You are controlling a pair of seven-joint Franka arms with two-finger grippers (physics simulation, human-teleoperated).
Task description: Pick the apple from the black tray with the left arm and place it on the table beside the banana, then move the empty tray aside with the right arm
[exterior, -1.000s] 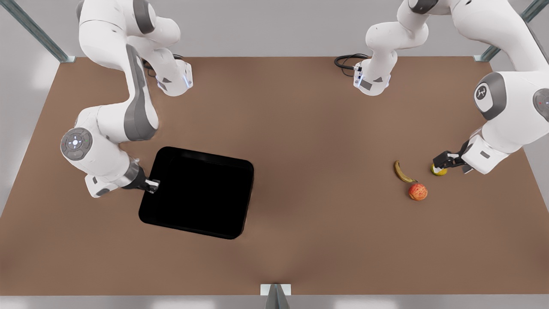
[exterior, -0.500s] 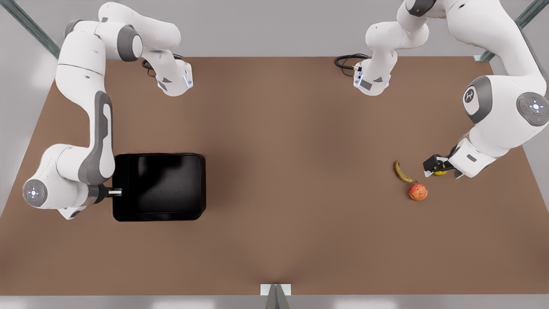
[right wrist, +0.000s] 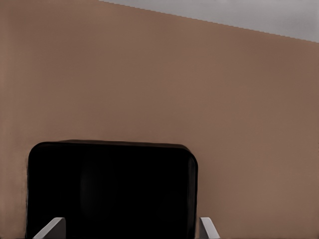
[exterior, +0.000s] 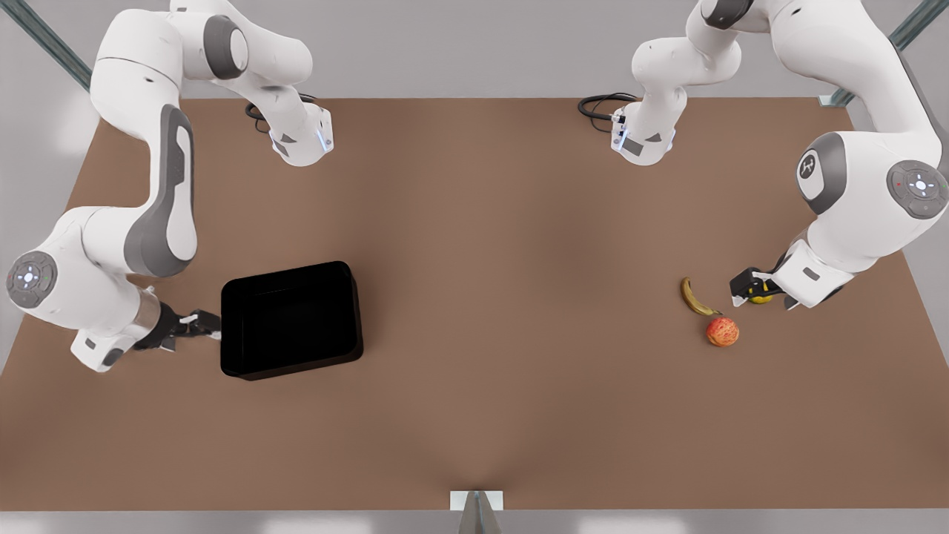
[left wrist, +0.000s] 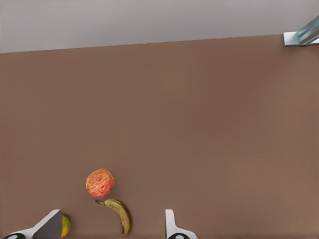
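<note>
The black tray [exterior: 291, 320] lies empty on the table [exterior: 504, 245] at the front view's left; the right wrist view has this tray [right wrist: 112, 189] close ahead. My right gripper [exterior: 204, 325] is open just off the tray's left rim, its fingers [right wrist: 54, 226] spread. The apple [exterior: 722, 331] rests on the table at the front view's right, touching the banana [exterior: 695, 297]. In the left wrist view the apple [left wrist: 99, 182] and banana [left wrist: 118, 215] lie side by side. My left gripper [exterior: 744, 288] hangs open beside them, holding nothing.
A yellow-green round fruit [exterior: 760, 298] sits under the left gripper, and this fruit [left wrist: 65, 225] lies partly hidden behind one finger [left wrist: 50, 226]. Both arm bases stand at the table's far edge, with a black cable [exterior: 602, 107] there. Open tabletop spans the middle.
The tray slid toward the front view's left and turned. The right gripper, shut on its rim half a second ago, has opened and drawn back. The left gripper edged slightly toward the banana.
</note>
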